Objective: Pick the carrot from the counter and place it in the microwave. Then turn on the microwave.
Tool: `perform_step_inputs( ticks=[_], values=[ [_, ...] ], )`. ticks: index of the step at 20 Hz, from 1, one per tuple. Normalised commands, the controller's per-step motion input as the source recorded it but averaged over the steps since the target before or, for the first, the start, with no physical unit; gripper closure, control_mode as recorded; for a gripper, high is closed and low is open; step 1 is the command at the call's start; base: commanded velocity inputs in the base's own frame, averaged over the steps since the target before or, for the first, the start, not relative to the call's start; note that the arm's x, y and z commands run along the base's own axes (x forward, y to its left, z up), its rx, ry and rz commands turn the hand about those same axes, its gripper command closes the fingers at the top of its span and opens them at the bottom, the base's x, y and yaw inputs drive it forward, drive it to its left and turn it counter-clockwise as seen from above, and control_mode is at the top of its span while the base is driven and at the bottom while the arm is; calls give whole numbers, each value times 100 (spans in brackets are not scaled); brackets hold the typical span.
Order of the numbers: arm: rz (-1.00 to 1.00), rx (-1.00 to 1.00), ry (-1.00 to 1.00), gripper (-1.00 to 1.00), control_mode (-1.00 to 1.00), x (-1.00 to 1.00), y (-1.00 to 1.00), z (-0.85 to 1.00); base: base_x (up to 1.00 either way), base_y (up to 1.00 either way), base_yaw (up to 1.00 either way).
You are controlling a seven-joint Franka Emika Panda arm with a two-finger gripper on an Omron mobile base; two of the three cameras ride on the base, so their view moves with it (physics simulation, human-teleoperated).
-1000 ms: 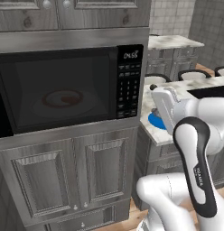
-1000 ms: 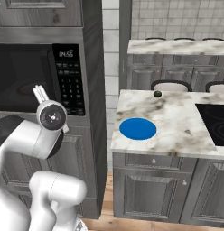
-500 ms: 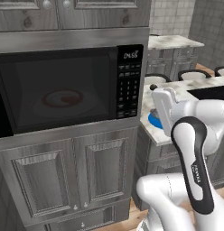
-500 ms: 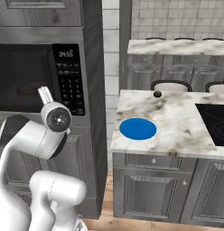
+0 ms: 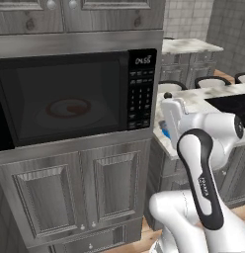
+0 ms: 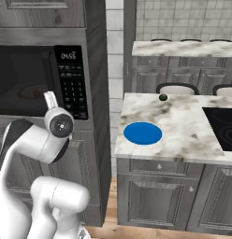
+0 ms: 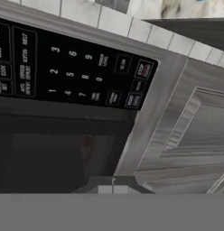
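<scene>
The black microwave (image 5: 70, 99) has its dark glass door closed. Through the glass a dim orange shape, the carrot (image 5: 70, 107), lies on the round turntable; it shows faintly in the hand view too, carrot (image 7: 86, 148). My gripper (image 7: 113, 188) is shut with nothing in it and points at the lower right of the door, left of the keypad (image 7: 73, 72). From the bases, the gripper (image 5: 166, 106) (image 6: 49, 98) hangs just in front of the keypad panel (image 6: 73, 81), a short way off it. The marble counter (image 6: 183, 121) stands to the right.
A round blue plate (image 6: 142, 133) lies on the counter's near left part, with a small dark knob-like object (image 6: 163, 97) behind it. The black cooktop (image 6: 223, 127) is at the right. Grey cabinet doors (image 5: 70, 195) stand below the microwave.
The hand has crept a little closer to the keypad panel. The microwave door, plate and counter stay as they were.
</scene>
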Motion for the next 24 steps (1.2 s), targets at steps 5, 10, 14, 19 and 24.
perform_step_inputs(
  ticks=[5, 10, 14, 19, 24],
  values=[
    [-4, 7, 0, 100, -100, 24, 8, -24, 0, 0, 0],
    [-4, 7, 0, 100, -100, 24, 9, -23, 0, 0, 0],
    [-4, 6, 0, 100, -100, 25, 6, -16, 0, 0, 0],
    [-4, 7, 0, 100, -100, 23, 2, -11, 0, 0, 0],
    [-3, 7, 0, 100, -100, 24, 5, -11, 0, 0, 0]
  ],
)
